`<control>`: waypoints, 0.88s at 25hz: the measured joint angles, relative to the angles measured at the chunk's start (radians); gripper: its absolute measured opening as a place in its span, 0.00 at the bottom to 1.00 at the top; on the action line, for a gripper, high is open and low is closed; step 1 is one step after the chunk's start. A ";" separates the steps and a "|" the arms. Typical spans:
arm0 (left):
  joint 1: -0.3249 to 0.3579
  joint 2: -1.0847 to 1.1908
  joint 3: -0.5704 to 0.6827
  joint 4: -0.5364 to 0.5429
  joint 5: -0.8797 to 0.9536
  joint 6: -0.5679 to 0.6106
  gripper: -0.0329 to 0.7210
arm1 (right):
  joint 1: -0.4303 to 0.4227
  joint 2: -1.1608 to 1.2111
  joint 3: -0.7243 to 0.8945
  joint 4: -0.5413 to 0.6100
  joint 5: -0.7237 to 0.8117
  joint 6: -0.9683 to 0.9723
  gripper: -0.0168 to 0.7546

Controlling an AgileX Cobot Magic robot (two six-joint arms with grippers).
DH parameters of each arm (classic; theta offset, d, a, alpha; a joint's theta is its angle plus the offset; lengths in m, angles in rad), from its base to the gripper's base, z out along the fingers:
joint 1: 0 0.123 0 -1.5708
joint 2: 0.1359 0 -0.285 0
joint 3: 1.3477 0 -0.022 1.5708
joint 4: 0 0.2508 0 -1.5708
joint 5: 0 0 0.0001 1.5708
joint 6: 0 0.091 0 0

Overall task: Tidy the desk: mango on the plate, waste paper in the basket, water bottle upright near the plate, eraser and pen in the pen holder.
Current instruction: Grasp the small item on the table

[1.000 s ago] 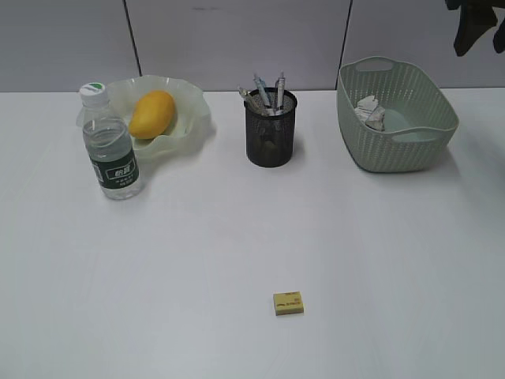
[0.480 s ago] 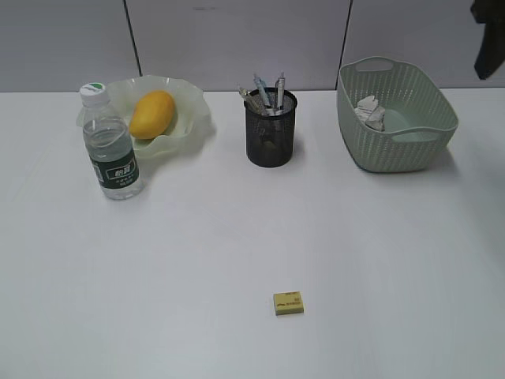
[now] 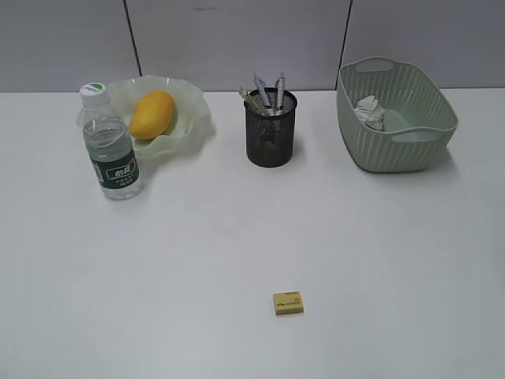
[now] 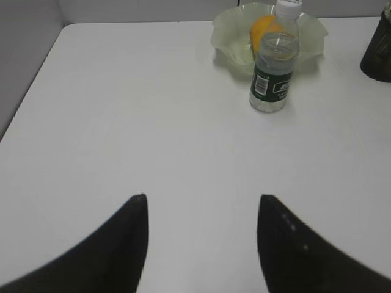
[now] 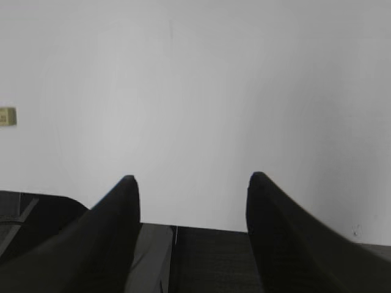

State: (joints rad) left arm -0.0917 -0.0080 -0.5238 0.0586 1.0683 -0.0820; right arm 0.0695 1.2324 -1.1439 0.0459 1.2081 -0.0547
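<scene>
The mango (image 3: 151, 113) lies in the wavy-rimmed plate (image 3: 189, 126) at the back left. The water bottle (image 3: 112, 154) stands upright just in front of the plate; it also shows in the left wrist view (image 4: 275, 67). The pen holder (image 3: 271, 134) holds several pens (image 3: 264, 95). The waste paper (image 3: 370, 112) lies in the basket (image 3: 402, 146). The yellow eraser (image 3: 289, 303) lies on the desk (image 3: 237, 237) near the front and shows in the right wrist view (image 5: 7, 116). My left gripper (image 4: 201, 201) is open and empty. My right gripper (image 5: 190, 180) is open and empty over the desk's front edge. Neither gripper shows in the exterior view.
A grey panelled wall runs behind the desk. The desk's left edge shows in the left wrist view (image 4: 30, 79). A dark floor or base lies below the desk's edge in the right wrist view (image 5: 201, 262).
The right arm at the exterior view's top right corner has drawn off to the right and out of the frame. Nothing on the desk has moved.
</scene>
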 joint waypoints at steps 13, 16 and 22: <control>0.000 0.000 0.000 0.000 0.000 0.000 0.62 | 0.000 -0.614 0.370 -0.010 -0.042 -0.006 0.60; 0.000 0.000 0.000 0.000 0.000 0.000 0.62 | 0.000 -0.764 0.429 -0.020 -0.043 -0.006 0.60; 0.000 0.000 0.000 0.000 0.000 0.000 0.62 | 0.000 -1.023 0.465 -0.025 -0.044 -0.006 0.60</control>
State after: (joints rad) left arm -0.0917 -0.0080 -0.5238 0.0586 1.0683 -0.0820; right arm 0.0695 0.2091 -0.6786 0.0211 1.1642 -0.0608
